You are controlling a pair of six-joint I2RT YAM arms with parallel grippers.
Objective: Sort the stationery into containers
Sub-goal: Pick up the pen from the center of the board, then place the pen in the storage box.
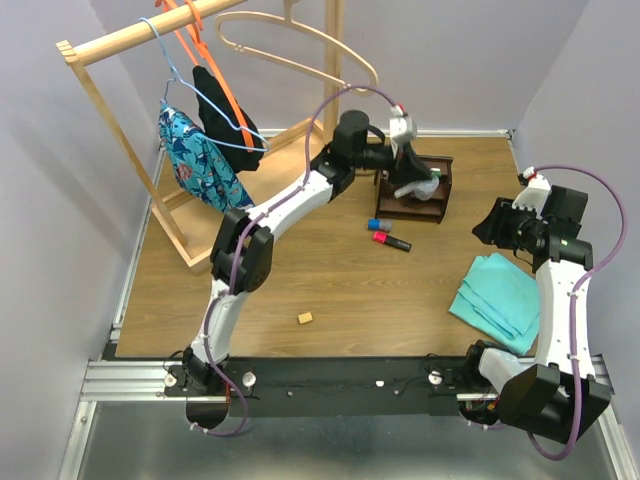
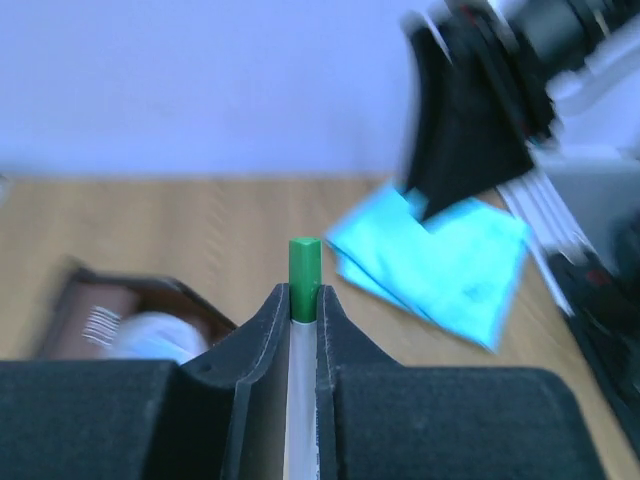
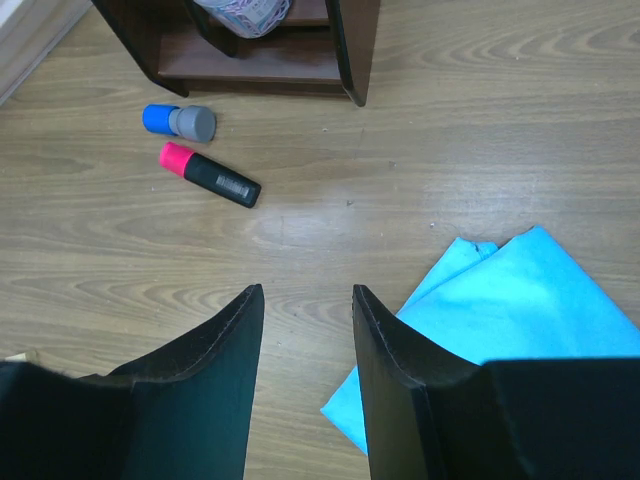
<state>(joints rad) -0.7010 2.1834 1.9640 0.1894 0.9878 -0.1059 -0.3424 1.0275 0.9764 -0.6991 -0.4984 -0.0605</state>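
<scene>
The left arm reaches to the far side of the table [image 1: 300,270], where the left claw [image 2: 303,298] hangs over the dark brown organizer [image 1: 445,178]. Its fingers are pressed in on a slim green-tipped pen [image 2: 304,262], whose green end stands up just past the fingertips while its pale barrel runs down between them. From the left wrist view the organizer lies below and to the left of the claw, with something pale and blurred inside it that cannot be made out. The right claw [image 3: 307,295] hovers over the right side of the table with its fingers parted and nothing between them, only bare wood and a corner of the teal cloth showing through the gap. Just in front of the organizer lie a blue-capped grey marker [image 3: 178,120] and, close beside it on the near side, a pink-capped black highlighter [image 3: 210,175], both flat on the table. A tan eraser cube [image 1: 305,318] sits alone toward the near edge, well apart from them. A folded teal cloth [image 1: 500,295] lies on the right, near the right arm, and a wooden rack [image 1: 110,42] with hangers stands at the far left
</scene>
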